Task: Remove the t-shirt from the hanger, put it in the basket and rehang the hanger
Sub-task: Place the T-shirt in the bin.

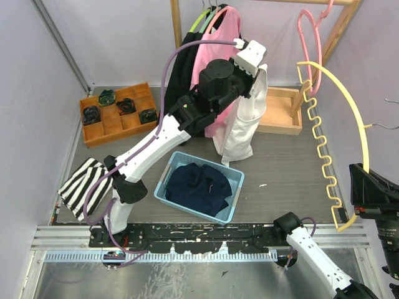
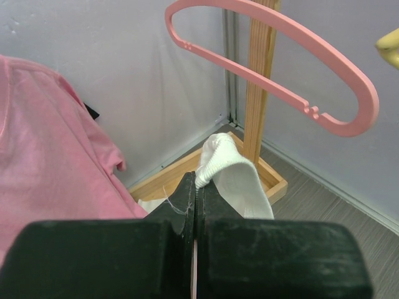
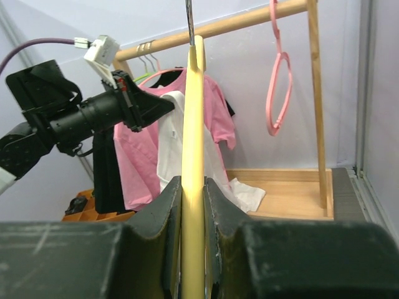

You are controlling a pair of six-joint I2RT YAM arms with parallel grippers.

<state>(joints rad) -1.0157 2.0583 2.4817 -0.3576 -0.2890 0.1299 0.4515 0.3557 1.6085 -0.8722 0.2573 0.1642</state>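
Observation:
The white t-shirt (image 1: pixel 245 128) hangs limp from my left gripper (image 1: pixel 260 70), which is shut on its ribbed collar edge (image 2: pixel 215 163); in the left wrist view the gripper (image 2: pixel 197 181) has its jaws pressed together on the fabric. The yellow hanger (image 1: pixel 351 109) is bare and apart from the shirt, held at the right. My right gripper (image 1: pixel 368 185) is shut on it; in the right wrist view the hanger (image 3: pixel 193 118) rises straight up between the jaws of that gripper (image 3: pixel 193 190). The shirt also shows there (image 3: pixel 168 143).
A pink t-shirt (image 1: pixel 222 32) and a black shirt (image 1: pixel 183 70) hang on the wooden rack, with an empty pink hanger (image 1: pixel 309 38). A blue basket (image 1: pixel 174 167) holds dark clothes. An orange tray (image 1: pixel 93 132) and a striped cloth (image 1: pixel 83 184) lie at the left.

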